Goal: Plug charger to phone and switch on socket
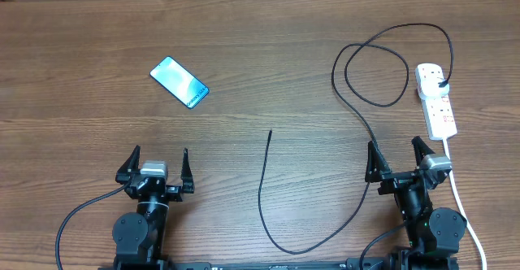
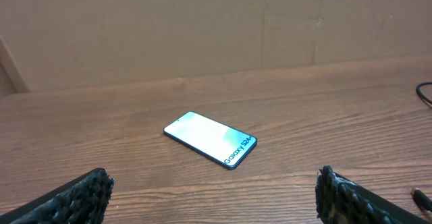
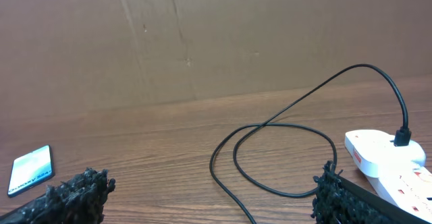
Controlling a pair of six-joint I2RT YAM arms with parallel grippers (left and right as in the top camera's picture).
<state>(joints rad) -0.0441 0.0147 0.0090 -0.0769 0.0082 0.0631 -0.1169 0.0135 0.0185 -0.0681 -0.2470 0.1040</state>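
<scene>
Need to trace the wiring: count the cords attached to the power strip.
2. The black charger is plugged in near the power strip's far end; its white cord leaves the near end.

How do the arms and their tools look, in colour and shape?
Both arms are black, round-jointed. The left tool and right tool each have two black fingers with rough pads and a silver-grey block. Black cables trail from the bases.

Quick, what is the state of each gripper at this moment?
Left gripper: open, holding nothing.
Right gripper: open, holding nothing.
</scene>
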